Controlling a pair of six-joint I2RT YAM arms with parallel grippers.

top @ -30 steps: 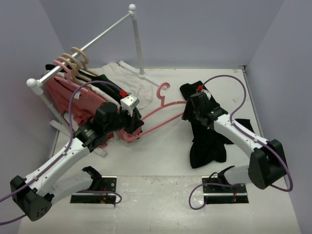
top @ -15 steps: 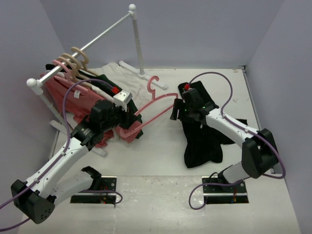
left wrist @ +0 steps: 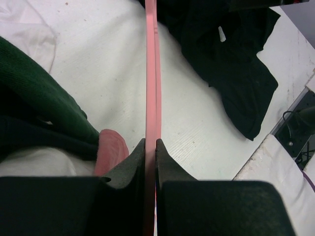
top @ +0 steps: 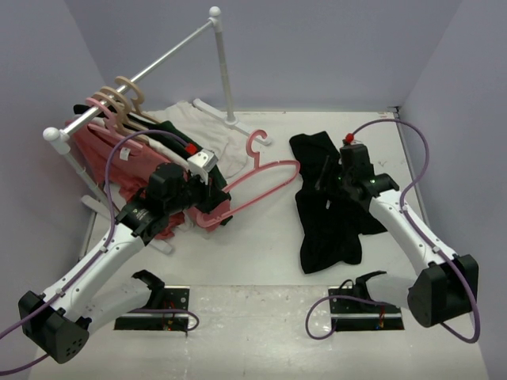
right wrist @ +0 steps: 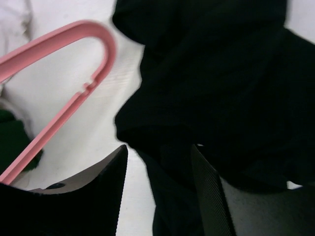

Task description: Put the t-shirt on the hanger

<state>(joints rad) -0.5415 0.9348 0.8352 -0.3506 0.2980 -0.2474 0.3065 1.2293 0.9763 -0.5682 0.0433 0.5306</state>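
The black t-shirt [top: 333, 214] lies crumpled on the table at the right. It also shows in the left wrist view [left wrist: 231, 64] and the right wrist view [right wrist: 211, 73]. My left gripper [top: 212, 199] is shut on the pink hanger [top: 261, 184], whose far end points toward the shirt's left edge. In the left wrist view the fingers [left wrist: 133, 167] clamp the hanger's bar [left wrist: 151, 73]. My right gripper [top: 325, 180] is open just above the shirt's upper part. In the right wrist view [right wrist: 157, 155] fabric lies between its jaws, and the hanger's rounded end [right wrist: 74, 39] is at upper left.
A white clothes rack [top: 158, 63] stands at the back left with several hangers and salmon-pink [top: 103, 150] and dark green [top: 170, 131] shirts. A white cloth [top: 230, 146] lies by the rack's post [top: 223, 71]. Walls close in on three sides.
My right gripper has pulled back to the right, from the shirt's left edge to over its upper part. My left gripper has drawn the hanger slightly to the left.
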